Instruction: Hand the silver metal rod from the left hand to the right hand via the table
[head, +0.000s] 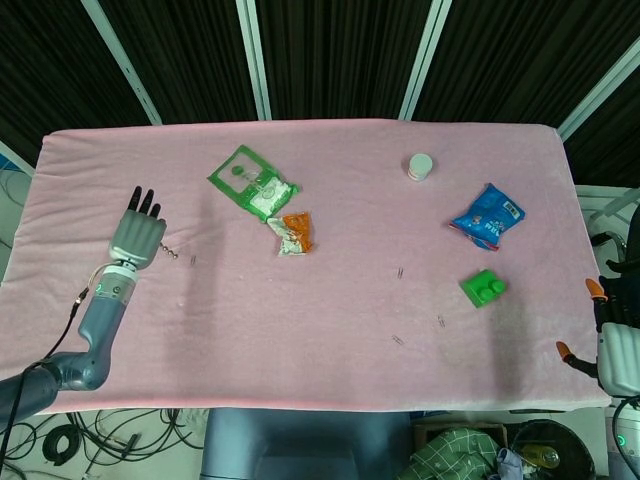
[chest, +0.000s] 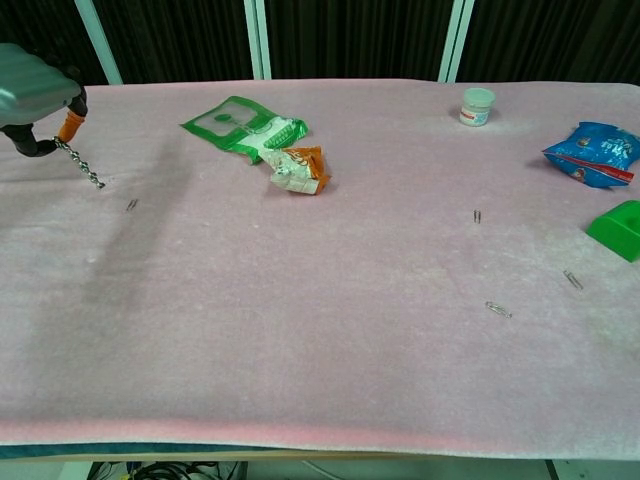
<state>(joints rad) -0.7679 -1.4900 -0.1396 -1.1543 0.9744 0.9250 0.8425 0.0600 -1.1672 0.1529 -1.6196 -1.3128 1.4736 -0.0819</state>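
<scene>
The silver metal rod (chest: 82, 168), short and ridged, hangs slanting down to the right from my left hand (chest: 35, 92), which pinches its upper end at the far left of the pink table (chest: 320, 340). Its lower tip points at the cloth; I cannot tell whether it touches. In the head view the left hand (head: 137, 237) is at the table's left side, fingers pointing away, with the rod (head: 169, 252) poking out to its right. My right hand (head: 615, 352) stays off the table's front right corner, orange fingertips apart, holding nothing.
A green packet (head: 252, 180) and an orange packet (head: 295, 232) lie left of centre. At the right are a white jar (head: 420, 165), a blue bag (head: 487, 216) and a green block (head: 482, 288). Small paper clips (chest: 497, 309) are scattered on the cloth, one (chest: 131, 205) near the rod.
</scene>
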